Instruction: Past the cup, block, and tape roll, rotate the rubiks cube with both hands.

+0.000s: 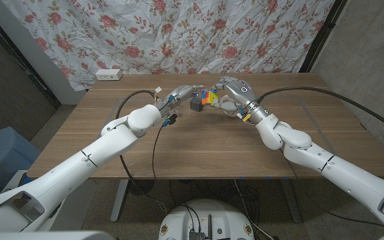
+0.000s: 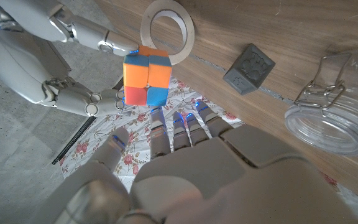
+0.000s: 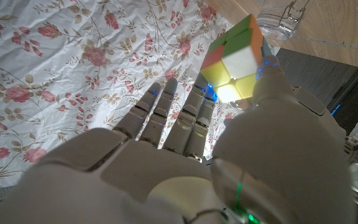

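The rubiks cube [image 1: 209, 98] hangs above the table's far middle, pinched by my right hand [image 1: 232, 89] between thumb and fingers [image 2: 110, 45]. In the right wrist view the cube [image 3: 235, 59] shows green, orange and white faces next to the thumb [image 3: 275, 78]. My left hand [image 1: 181, 94] reaches toward the cube [image 2: 146, 78] from the other side, its fingers [image 2: 185, 124] stretched out just short of the orange and blue faces and holding nothing. On the table nearby are the dark block [image 2: 249, 67], the tape roll [image 2: 168, 28] and a glass clasp jar [image 2: 331, 118].
The dark block [image 1: 195, 105] sits on the wooden table [image 1: 199, 147] just below the cube, between both hands. A floral cloth hangs behind the table, and a white power strip [image 1: 108, 75] lies at the far left corner. Cables run along my left arm.
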`<state>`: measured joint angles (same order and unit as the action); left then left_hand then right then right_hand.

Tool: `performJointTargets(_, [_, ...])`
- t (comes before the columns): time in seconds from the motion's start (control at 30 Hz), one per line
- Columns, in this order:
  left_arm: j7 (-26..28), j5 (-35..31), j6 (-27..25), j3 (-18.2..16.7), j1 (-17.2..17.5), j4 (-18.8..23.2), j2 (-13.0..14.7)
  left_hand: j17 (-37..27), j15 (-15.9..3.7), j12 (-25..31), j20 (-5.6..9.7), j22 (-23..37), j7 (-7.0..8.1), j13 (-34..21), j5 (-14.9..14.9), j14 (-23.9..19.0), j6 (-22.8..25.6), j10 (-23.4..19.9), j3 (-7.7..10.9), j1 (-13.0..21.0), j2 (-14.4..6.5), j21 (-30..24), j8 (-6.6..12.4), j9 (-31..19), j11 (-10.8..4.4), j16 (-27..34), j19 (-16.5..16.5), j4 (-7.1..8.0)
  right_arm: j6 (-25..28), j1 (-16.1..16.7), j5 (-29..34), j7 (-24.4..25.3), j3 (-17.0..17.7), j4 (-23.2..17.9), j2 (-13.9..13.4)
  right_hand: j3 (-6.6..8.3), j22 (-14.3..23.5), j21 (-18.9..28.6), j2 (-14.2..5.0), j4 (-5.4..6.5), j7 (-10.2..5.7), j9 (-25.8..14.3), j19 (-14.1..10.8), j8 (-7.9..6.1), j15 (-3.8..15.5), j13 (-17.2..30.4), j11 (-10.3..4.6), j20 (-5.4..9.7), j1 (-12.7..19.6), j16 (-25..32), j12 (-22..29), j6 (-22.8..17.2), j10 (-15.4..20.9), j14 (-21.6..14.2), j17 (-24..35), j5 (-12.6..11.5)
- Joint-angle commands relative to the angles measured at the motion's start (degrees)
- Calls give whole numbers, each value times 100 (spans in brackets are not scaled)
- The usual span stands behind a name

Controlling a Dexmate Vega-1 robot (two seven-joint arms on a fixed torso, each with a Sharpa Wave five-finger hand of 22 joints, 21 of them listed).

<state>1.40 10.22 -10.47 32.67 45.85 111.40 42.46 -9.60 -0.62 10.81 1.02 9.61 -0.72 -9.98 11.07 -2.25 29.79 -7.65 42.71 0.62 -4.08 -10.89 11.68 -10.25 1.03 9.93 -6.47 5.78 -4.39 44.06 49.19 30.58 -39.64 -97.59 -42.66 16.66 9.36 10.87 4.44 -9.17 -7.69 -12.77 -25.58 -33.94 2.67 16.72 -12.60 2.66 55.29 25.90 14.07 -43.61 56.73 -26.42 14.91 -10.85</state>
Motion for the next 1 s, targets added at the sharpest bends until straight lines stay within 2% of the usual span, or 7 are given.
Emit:
performJointTargets(0.03, [18, -22, 32, 14, -12, -16, -23, -5, 3, 16, -11, 15, 11, -18, 42, 21, 50, 18, 16, -19, -399, 7, -5, -24, 2, 8, 1, 51, 48, -9, -53, 30, -9, 41, 33, 9, 14, -10, -444, 43, -495, -64, -73, -64, 877, 25, 0, 46, 434, 42, 13, -533, 60, -80, 12, -28])
performJointTargets(1.0, [182, -69, 1, -45, 99, 95, -13, 0, 1, 37, -8, 14, -8, -18, 51, -21, 17, -26, 44, 3, -413, -8, -57, -29, -4, 20, -35, 49, 121, -12, -201, 81, 11, 95, 76, -50, 14, -12, -487, 54, -497, -83, -87, -120, 875, 30, 0, 56, 422, 69, -9, -603, 123, -112, 13, -13])
